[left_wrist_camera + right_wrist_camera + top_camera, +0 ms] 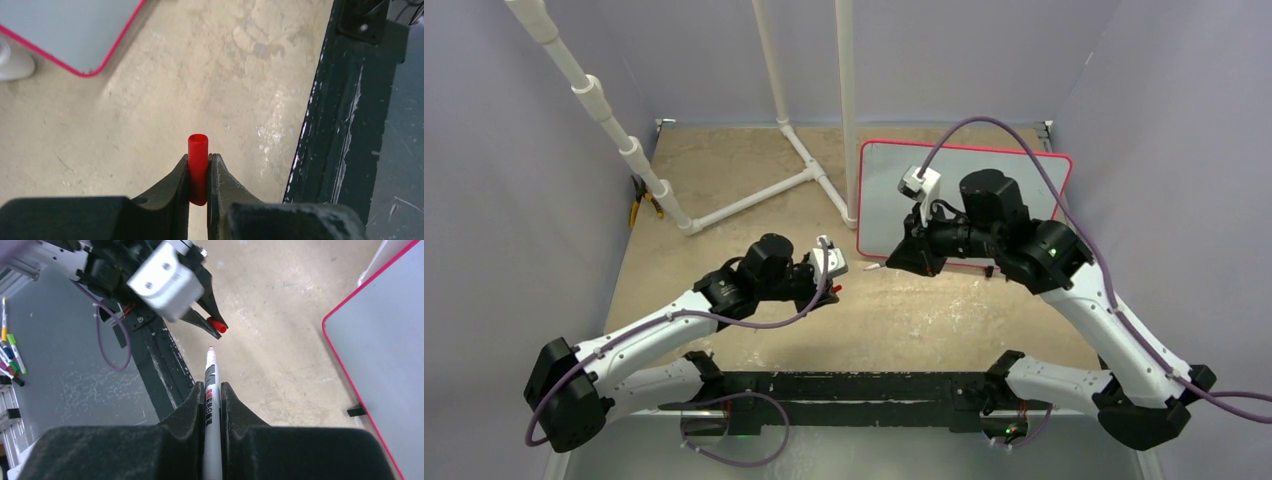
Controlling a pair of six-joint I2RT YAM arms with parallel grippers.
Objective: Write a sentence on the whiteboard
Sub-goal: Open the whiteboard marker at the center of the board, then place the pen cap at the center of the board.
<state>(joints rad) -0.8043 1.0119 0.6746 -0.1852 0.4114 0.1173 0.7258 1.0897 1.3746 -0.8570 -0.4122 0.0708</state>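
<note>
There is one whiteboard [882, 205] and one counter [724, 160]. One uncapped marker [210, 371] and one red cap [198, 145] are in view. There are two arms, the left arm [654, 330] and the right arm [1104, 320]. There is one yellow-handled tool [642, 208]. The coloured pens [10, 357] number several, but they are too small to count exactly.
</note>
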